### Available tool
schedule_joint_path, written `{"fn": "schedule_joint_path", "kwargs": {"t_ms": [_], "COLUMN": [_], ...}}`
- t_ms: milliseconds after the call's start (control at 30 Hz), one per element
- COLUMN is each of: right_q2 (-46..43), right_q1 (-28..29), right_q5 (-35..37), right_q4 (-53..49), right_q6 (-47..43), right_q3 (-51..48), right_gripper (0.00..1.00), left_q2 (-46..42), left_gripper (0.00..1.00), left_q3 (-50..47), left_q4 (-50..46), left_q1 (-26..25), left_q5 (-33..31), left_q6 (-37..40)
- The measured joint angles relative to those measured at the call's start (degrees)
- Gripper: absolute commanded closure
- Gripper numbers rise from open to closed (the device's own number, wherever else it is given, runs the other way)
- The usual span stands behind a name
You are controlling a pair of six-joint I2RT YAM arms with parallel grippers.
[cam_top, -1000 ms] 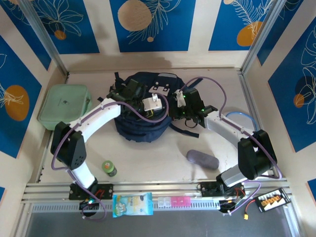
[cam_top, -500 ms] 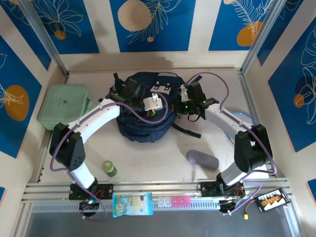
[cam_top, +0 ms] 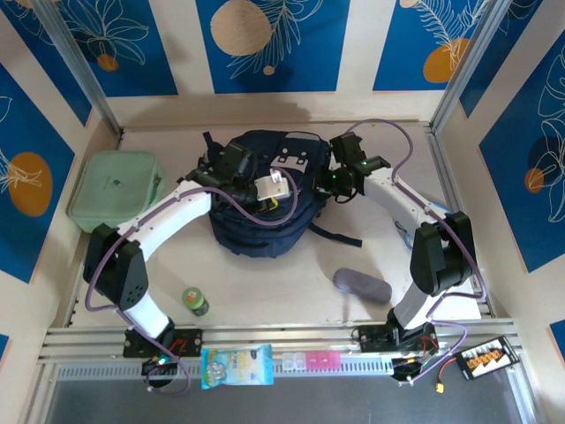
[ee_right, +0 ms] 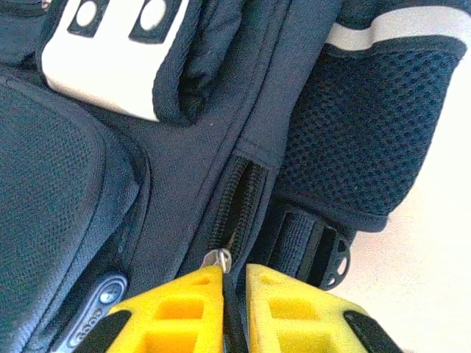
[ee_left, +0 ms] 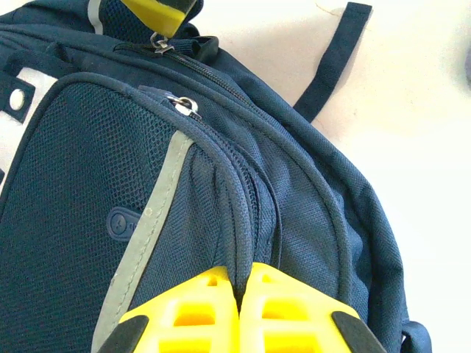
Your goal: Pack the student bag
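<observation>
- The student bag (cam_top: 260,221) lay front-up at the middle back of the table (cam_top: 265,283), just right of the mint green case (cam_top: 115,190), with both your arms reaching over it.
- Your left gripper (ee_left: 239,283) was clamped fully together on a raised ridge of the bag's navy fabric, beside the front pocket's grey stripe. I judged this pinch to be your anchor.
- Your right gripper (ee_right: 234,283) stood at a narrow slit, its tips against the silver zip slider (ee_right: 218,259). I could not tell whether the pull tab was actually caught between the jaws.
- The step in hand looked like working that zip open so the bag could be packed.
- To do it well, you needed a sure bite on the tab itself, not on the slider's body or the tape beside it.
- You needed to draw along the line of the track, not across it, or the slider would likely have jammed.
- The left pinch should have pulled gently the opposite way, so the soft fabric stayed taut ahead of the slider and did not bunch.
</observation>
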Motion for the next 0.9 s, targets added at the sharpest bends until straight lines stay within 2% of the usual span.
{"fn": "schedule_joint_path", "kwargs": {"t_ms": [100, 233, 300, 367, 567, 900], "right_q2": [-0.1, -1.2, -3.1, -5.4, -6.5, -1.3], "right_q1": [-1.0, -3.7, -4.2, -4.2, -1.3, -0.1], "right_q5": [1.1, 1.9, 0.3, -4.4, -16.4, -24.3], "right_q4": [-0.1, 1.3, 2.8, 5.2, 13.2, 20.0], "right_q6": [0.6, 0.3, -0.6, -1.8, -5.2, -6.6], "right_q3": [0.3, -1.3, -3.3, -5.2, -7.2, -8.2], "right_gripper": [0.78, 0.58, 0.5, 0.45, 0.36, 0.29], "left_q2": [-0.5, -1.2, -1.4, -1.7, -2.7, -3.8], "left_gripper": [1.0, 1.0, 1.0, 1.0, 1.0, 1.0], "left_q3": [-0.4, -0.8, -1.1, -1.6, -3.6, -5.9], "left_q4": [-0.3, -1.1, -0.9, -0.6, 1.8, 4.7], "left_q1": [0.0, 0.2, 0.2, 0.2, 0.2, 0.6], "left_q5": [0.2, 0.2, 0.2, 0.2, 0.2, 0.9], "left_q6": [-0.2, -0.8, -1.2, -1.5, -3.0, -5.8]}}
